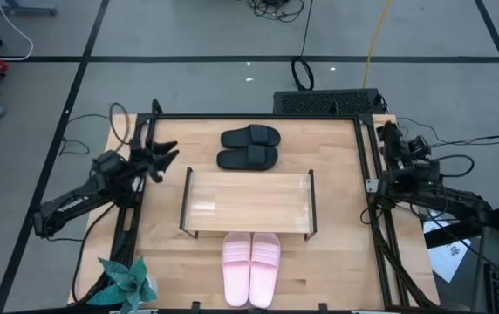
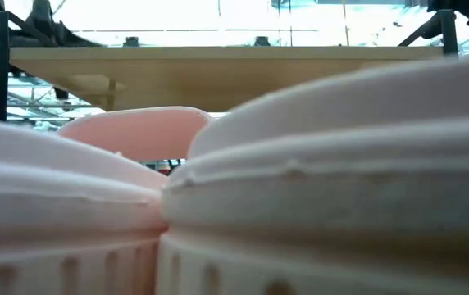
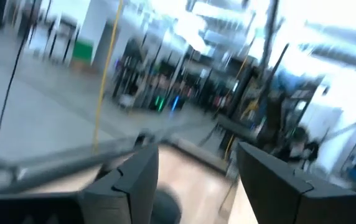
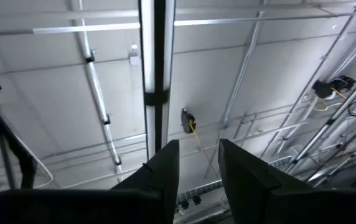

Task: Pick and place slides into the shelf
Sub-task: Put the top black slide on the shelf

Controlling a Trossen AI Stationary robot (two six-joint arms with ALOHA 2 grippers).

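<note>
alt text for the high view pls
A low shelf stands mid-table with a black pair of slides behind it and a pink pair in front. The left gripper, open and empty, hovers at the table's left edge; the right arm waits at the right edge.

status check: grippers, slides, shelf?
Left gripper open, empty, at the table's left edge. Right gripper parked at right rail, pointing up, empty. Black slides behind the shelf, pink slides in front; none placed. Nothing blocking.

Matt black slides (image 1: 249,146), ribbed pale pink slides (image 1: 251,267) of soft foam — the shelf (image 1: 248,202) pale smooth wood on thin black metal.
</note>
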